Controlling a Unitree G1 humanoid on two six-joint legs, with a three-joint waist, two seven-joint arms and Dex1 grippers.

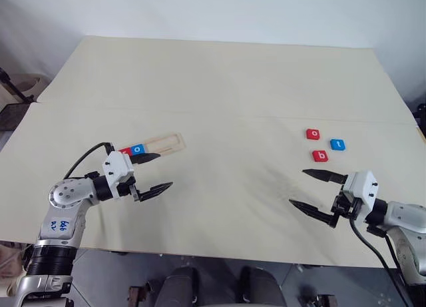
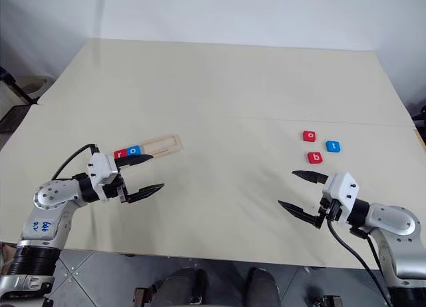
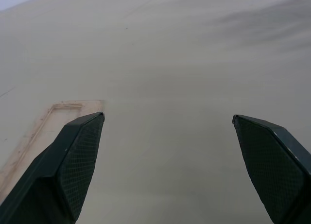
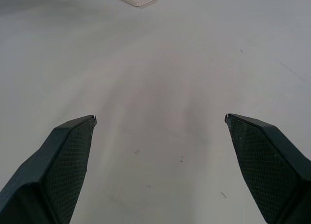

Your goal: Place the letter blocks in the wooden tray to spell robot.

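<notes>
Letter blocks, small flat square tiles in red and blue with white lowercase letters, are split into two groups on the pale beige tabletop [image 1: 219,87]. Nearest the camera, both black two-fingered grippers are seen hovering above the table's front part. The left gripper [image 1: 155,172] is spread wide with nothing between its fingers; one fingertip is seen over the near end of the long narrow pale wooden tray [image 1: 166,144], the other over bare table. The right gripper [image 1: 311,190] is likewise held wide apart and empty, well clear of any tile; bare table is seen between its fingers [image 4: 68,156] in the right wrist view.

Further back on the left, the tray is laid at a slight angle. Two tiles are seated in its slot at the end nearest the left gripper: a red tile [image 2: 120,154], partly hidden in the left eye view, and a blue "o" tile [image 1: 138,148] touching it. The remainder of the slot is left unfilled.

On the right, three loose tiles are clustered near each other, apart from the tray: the red "b" tile [image 1: 320,156] nearest, the blue "t" tile [image 1: 338,144] just beside it, and the red "o" tile [image 1: 313,134] furthest back.
</notes>
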